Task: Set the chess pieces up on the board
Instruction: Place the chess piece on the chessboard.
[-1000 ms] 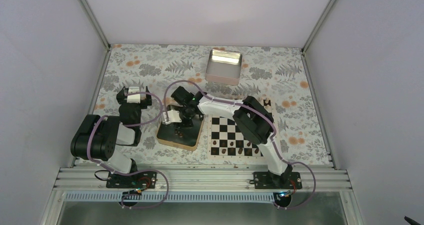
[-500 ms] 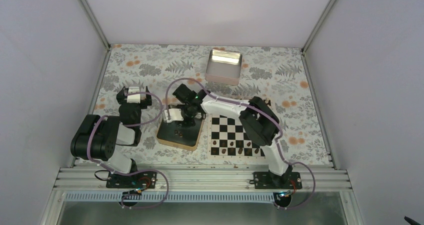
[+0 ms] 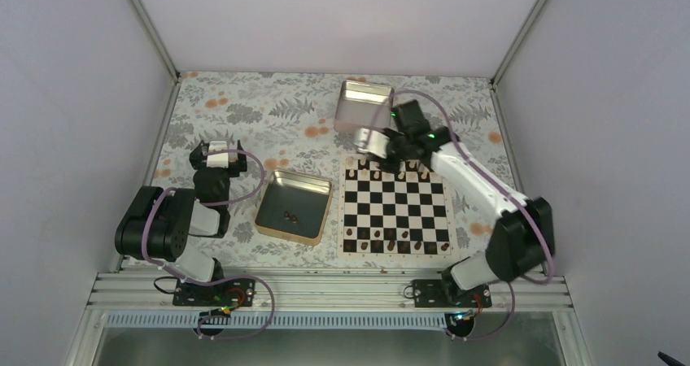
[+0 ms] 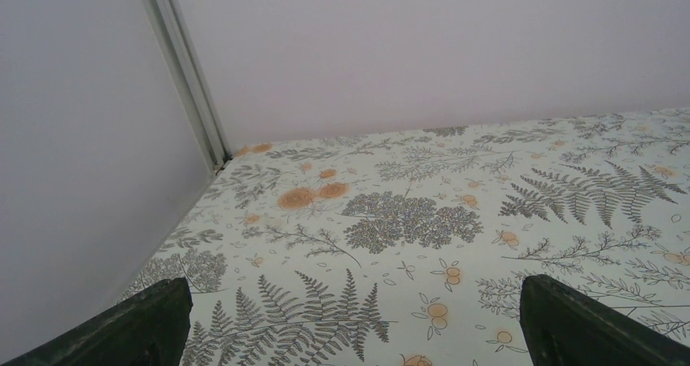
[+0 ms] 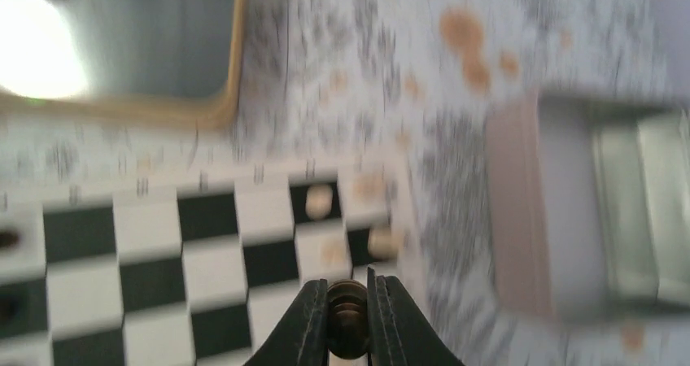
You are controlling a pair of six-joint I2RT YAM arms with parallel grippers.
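Observation:
The board (image 3: 396,206) lies right of centre, with several dark brown chess pieces (image 3: 389,240) on its near rows. My right gripper (image 3: 398,163) hangs over the board's far edge, shut on a dark brown chess piece (image 5: 347,313) gripped between the fingertips (image 5: 309,321); this view is blurred by motion. The board (image 5: 146,285) shows under it. Two or three more dark pieces (image 3: 290,216) lie in the gold-rimmed tray (image 3: 307,193). My left gripper (image 3: 218,156) rests at the left, open and empty (image 4: 354,321) above the floral cloth.
Pale wooden pieces (image 3: 423,171) stand on the board's far row, right by my right gripper; they also show in the right wrist view (image 5: 318,201). A silver tin (image 3: 362,106) sits just beyond the board. Enclosure walls stand on three sides.
My right arm has swung from over the gold-rimmed tray to the board's far edge, carrying a dark piece. The tray now shows in full. The left arm has not moved.

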